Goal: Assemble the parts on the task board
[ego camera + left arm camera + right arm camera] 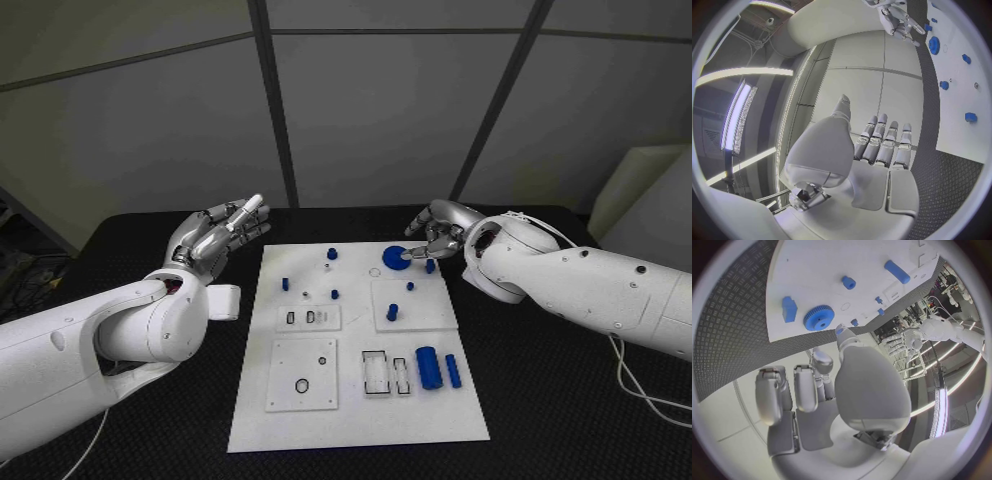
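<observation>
Head view: the white task board (361, 400) lies in the middle of the black table (577, 420), with blue parts on it. The left hand (216, 237) hangs above the table just off the board's far left corner, its fingers stretched out and apart, holding nothing. The right hand (440, 232) hovers at the board's far right corner, near the blue gear (395, 256); its fingers are curled in, and I cannot tell whether they touch anything. A blue cylinder (428, 367) and a thinner blue bar (453, 370) lie side by side near the board's right edge. Bare table flanks the board on both sides.

Left wrist view: the left hand (873, 150) is flat, its fingers (882, 140) straight, side by side and free of any part. The board (967, 90) lies beside it, apart from the hand.

Right wrist view: the right hand (823, 390) shows bent fingers (773, 395) with nothing between them. The gear (819, 318) sits on the board (817, 270) just beyond the fingertips, near its edge.
</observation>
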